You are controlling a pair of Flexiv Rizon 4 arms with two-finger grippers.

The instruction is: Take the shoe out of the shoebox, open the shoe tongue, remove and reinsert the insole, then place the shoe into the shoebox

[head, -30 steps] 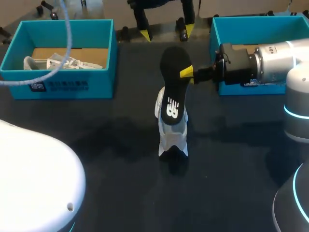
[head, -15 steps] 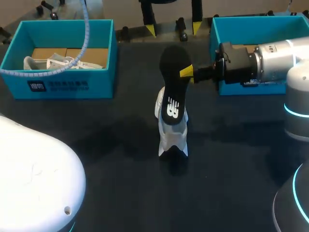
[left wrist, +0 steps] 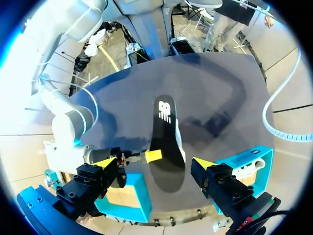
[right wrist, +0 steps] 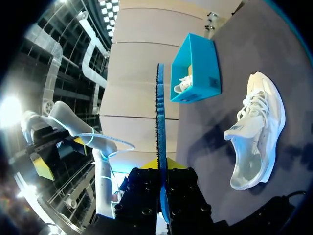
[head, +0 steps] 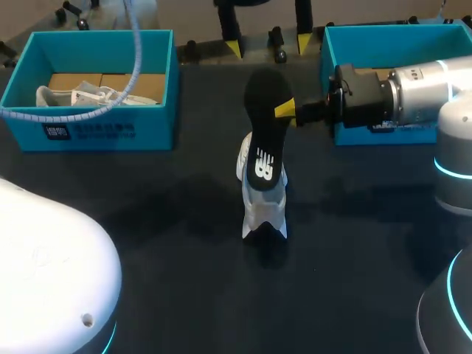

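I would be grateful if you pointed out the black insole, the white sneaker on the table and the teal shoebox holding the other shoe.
flat black insole (head: 265,125), head view, its broad face above the logo
white lace-up sneaker (right wrist: 250,108), right wrist view, its laces
teal cardboard shoebox (head: 96,133), head view, its front wall

The right hand (right wrist: 160,164) clamps an insole (right wrist: 160,112) edge-on, a white shoe (right wrist: 257,132) lying on the dark tabletop (right wrist: 254,54) beside it, a teal shoebox (right wrist: 198,68) beyond.

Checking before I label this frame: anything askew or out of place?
Nothing stands out. The insole is out of the shoe, clamped edge-on in the right hand, as the task expects. The shoe sits on the table with no visible damage, and nothing has spilled.
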